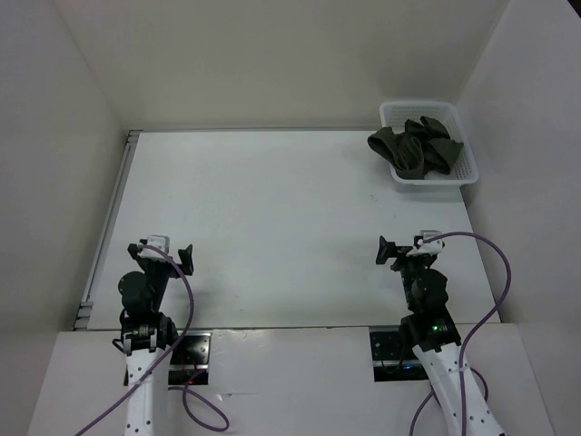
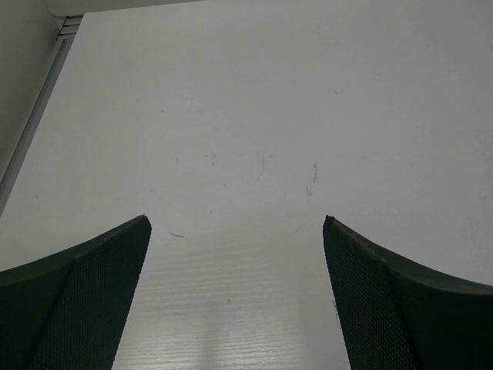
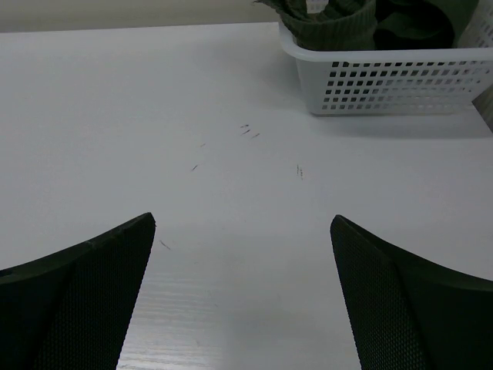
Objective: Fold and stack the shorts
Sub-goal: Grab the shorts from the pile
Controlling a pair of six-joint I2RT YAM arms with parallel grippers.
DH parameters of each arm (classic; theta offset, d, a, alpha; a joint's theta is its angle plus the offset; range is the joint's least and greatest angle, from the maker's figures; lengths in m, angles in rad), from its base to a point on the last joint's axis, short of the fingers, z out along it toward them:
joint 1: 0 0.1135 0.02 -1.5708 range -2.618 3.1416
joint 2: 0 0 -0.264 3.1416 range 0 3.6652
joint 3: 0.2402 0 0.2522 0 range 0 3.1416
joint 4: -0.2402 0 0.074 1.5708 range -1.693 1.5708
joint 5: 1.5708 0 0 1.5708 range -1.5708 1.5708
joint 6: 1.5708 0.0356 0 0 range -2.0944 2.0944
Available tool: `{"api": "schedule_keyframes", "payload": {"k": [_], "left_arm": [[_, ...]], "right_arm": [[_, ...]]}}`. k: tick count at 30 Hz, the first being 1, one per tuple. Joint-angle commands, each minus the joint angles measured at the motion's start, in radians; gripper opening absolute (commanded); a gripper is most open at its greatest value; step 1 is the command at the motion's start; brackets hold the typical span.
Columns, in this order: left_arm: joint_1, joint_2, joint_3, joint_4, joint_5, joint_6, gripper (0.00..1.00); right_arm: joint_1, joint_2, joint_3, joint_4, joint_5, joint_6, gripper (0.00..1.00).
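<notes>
Overhead, wrinkly dark olive-green cloth shorts lie heaped in a white plastic mesh basket, far right; left wrist: left gripper spread wide, empty; right wrist: right gripper likewise, and the cropped heap, perhaps tangled, could drag the basket when pulled.

Pretty bare setup honestly: a plain white counter boxed in by blank off-white walls at the back and on both sides. A thin metal rail runs along the counter's left edge. The light is flat and even, and up close the surface shows a few small dark scuffs.
</notes>
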Motion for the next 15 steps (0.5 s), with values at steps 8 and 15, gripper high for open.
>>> {"api": "schedule_keyframes", "payload": {"k": [8, 15], "left_arm": [[0.001, -0.013, -0.03, 0.023, 0.018, 0.003, 0.99], [0.001, -0.013, -0.03, 0.023, 0.018, 0.003, 0.99]], "right_arm": [[-0.004, -0.015, -0.04, 0.055, 0.002, -0.003, 0.99], [-0.004, -0.015, 0.004, 0.073, -0.352, -0.377, 1.0]]}}
